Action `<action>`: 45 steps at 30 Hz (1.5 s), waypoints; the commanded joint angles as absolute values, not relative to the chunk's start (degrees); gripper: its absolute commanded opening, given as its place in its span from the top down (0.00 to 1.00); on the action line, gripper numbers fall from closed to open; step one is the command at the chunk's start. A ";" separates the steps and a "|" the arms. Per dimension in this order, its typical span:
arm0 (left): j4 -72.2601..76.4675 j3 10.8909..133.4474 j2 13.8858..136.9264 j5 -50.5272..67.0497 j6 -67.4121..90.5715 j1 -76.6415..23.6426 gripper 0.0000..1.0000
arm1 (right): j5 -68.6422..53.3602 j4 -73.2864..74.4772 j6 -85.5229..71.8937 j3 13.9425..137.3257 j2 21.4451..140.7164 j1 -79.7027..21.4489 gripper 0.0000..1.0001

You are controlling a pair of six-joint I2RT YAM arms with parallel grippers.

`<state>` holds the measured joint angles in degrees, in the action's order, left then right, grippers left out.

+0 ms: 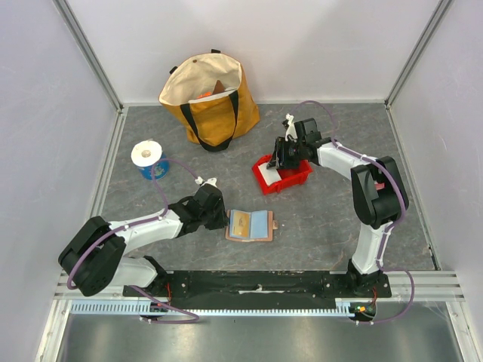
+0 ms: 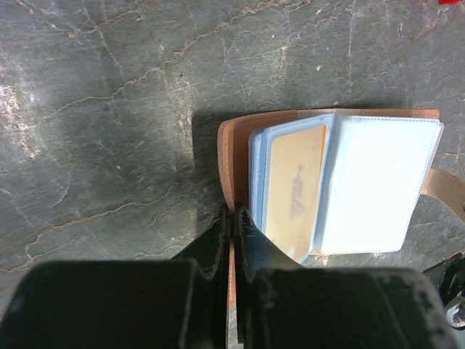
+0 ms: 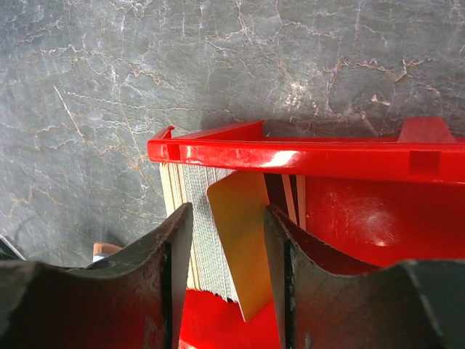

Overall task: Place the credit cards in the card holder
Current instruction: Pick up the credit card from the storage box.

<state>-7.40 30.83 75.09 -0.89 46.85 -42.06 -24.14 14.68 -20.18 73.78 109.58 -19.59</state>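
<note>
— What is seen nearest the arm bases?

— The card holder [image 1: 249,225] is laid open on the bench [image 1: 324,234], low in the centre of the top view. Its tan cover edge is pinched by the closed left gripper [image 2: 234,212]. A sleeved yellow card [image 2: 294,189] is seen inside it, in a clear pocket.

— And farther up?

— The red bin [image 3: 305,156] is found right of centre. The right gripper [image 3: 227,218] is lowered into it with jaws parted. A yellowish credit card [image 3: 243,247] is stood tilted between them, in front of a stack of cards [image 3: 202,233]. It is not yet clamped.

— Beyond that?

— A mustard tote bag [image 1: 211,98] is stood at upper centre. A blue tub with a white lid [image 1: 146,153] is set at the left, well apart from the holder.
</note>
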 commanded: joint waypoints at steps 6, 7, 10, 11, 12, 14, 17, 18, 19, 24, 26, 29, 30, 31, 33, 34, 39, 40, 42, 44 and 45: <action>-6.42 31.73 75.15 -0.26 45.09 -41.66 0.98 | -24.61 14.15 -20.13 75.32 107.93 -18.63 0.59; -6.33 31.73 75.32 -0.26 45.09 -41.66 0.98 | -24.70 14.15 -20.13 75.15 107.84 -18.46 0.61; -6.15 31.64 75.85 -0.26 45.09 -41.66 0.98 | -25.05 14.15 -20.21 75.15 107.75 -18.19 0.67; -5.98 31.64 75.94 -0.26 45.09 -41.66 0.98 | -25.22 14.15 -20.21 75.23 107.75 -18.11 0.69; -5.89 31.55 76.11 -0.26 45.09 -41.66 0.98 | -25.22 14.15 -20.21 75.15 107.67 -18.02 0.69; -5.80 31.55 76.29 -0.26 45.09 -41.57 0.98 | -25.31 14.15 -20.21 75.06 107.49 -17.67 0.71; -5.54 31.29 76.46 1.04 45.18 -41.75 0.98 | -25.40 14.15 -20.13 75.15 107.23 -17.23 0.72; -5.45 31.20 76.46 1.14 45.26 -41.66 0.98 | -25.31 14.15 -20.04 75.23 107.23 -16.97 0.72; -5.45 31.11 76.38 1.14 45.26 -41.66 0.98 | -25.31 14.15 -20.04 75.23 107.23 -16.88 0.72; -5.45 31.20 76.46 1.14 45.18 -41.75 0.98 | -24.87 14.24 -20.13 75.50 107.23 -16.00 0.77; -5.36 31.11 76.55 1.06 45.18 -41.66 0.98 | -24.52 14.24 -20.04 75.41 107.23 -15.82 0.79; -5.27 31.20 76.64 1.23 45.18 -41.75 0.98 | -24.87 14.24 -19.95 75.24 107.40 -15.73 0.79; -5.19 31.11 76.81 1.14 45.18 -41.66 0.98 | -25.13 14.15 -20.04 75.15 107.49 -15.73 0.79; -5.19 31.11 76.82 1.23 45.18 -41.66 0.98 | -25.75 14.24 -20.04 75.06 107.58 -15.73 0.79; -5.01 31.11 76.99 1.23 45.09 -41.75 0.98 | -26.71 14.24 -20.13 75.06 107.58 -15.73 0.79; -5.01 31.11 76.99 1.23 45.09 -41.66 0.98 | -27.15 14.15 -20.13 75.15 107.58 -15.73 0.80; -4.75 31.03 77.08 1.32 45.35 -41.66 0.98 | -30.05 13.62 -21.00 75.41 107.58 -15.73 0.80; -4.75 31.03 77.17 1.41 45.35 -41.75 0.98 | -30.32 13.62 -21.09 75.41 107.67 -15.73 0.80; -4.75 31.03 77.17 1.49 45.35 -41.66 0.98 | -30.32 13.54 -21.27 75.50 107.84 -15.73 0.82; -4.75 31.11 77.17 1.41 45.35 -41.66 0.98 | -30.15 13.54 -21.36 75.50 107.93 -15.73 0.85; -4.75 31.11 77.08 1.32 45.35 -41.66 0.98 | -29.36 13.54 -21.27 75.41 107.93 -15.73 0.86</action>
